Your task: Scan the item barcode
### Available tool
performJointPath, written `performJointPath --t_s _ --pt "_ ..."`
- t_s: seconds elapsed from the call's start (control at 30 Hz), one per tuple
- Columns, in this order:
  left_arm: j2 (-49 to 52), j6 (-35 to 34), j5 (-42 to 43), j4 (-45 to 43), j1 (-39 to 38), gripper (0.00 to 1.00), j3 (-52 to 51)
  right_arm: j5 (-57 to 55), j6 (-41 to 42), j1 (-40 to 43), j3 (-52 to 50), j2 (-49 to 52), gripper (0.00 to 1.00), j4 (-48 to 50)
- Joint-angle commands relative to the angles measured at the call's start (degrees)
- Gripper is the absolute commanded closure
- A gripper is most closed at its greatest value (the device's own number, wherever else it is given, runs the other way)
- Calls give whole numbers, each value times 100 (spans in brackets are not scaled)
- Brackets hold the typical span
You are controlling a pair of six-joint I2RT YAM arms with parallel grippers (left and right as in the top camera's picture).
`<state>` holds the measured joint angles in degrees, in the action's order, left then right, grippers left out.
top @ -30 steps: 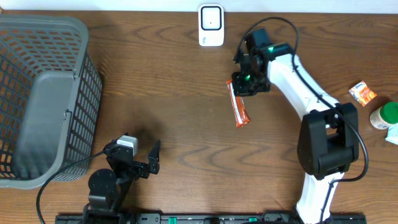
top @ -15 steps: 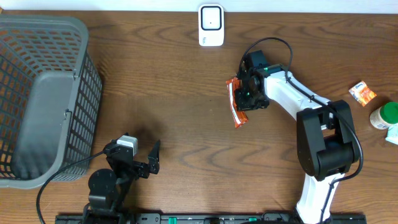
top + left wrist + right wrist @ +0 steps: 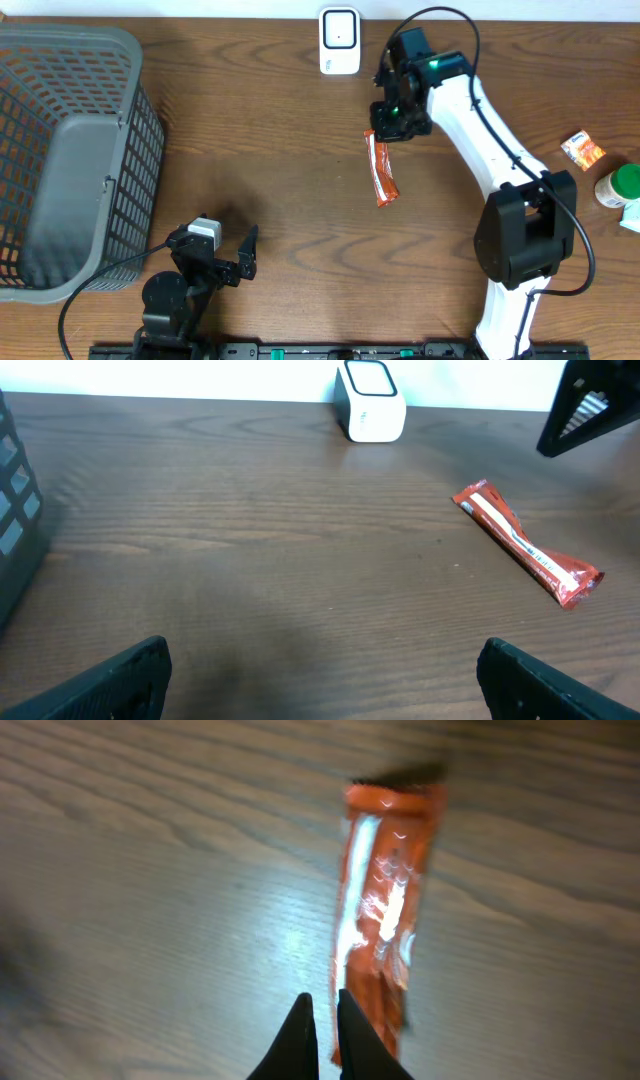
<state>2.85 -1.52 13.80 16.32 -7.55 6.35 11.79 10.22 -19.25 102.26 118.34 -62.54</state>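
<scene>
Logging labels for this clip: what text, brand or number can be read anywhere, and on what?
Nothing is legible.
On the wrapper: print along the white stripe, too blurred to read.
On the packet: too small to read.
On the scanner: no text shows.

Dark brown wood-grain table (image 3: 270, 170) against a plain white wall (image 3: 180, 374), soft glare on the wood

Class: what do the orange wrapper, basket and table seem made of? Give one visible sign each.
Orange wrapper: glossy plastic film, likely; glare, crimped ends.
Basket: matte grey plastic, probably; moulded grid walls.
Table: wood or wood-look laminate; brown grain lines.
</scene>
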Motion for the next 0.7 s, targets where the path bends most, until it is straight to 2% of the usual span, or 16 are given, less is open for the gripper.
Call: performJointPath --t_s 0.0,0.37,0.53,0.67 --pt "-28 -28 52 136 9 2 -90 205 44 -94 -442 72 95 227" --pt "-28 -28 52 136 9 2 -90 -9 306 -9 -2321 94 94 1650" --pt "-28 -28 50 136 9 2 -90 -879 599 -4 -2245 81 95 1480" --pt "-28 -28 52 136 9 2 -87 -745 599 20 -1644 79 85 905"
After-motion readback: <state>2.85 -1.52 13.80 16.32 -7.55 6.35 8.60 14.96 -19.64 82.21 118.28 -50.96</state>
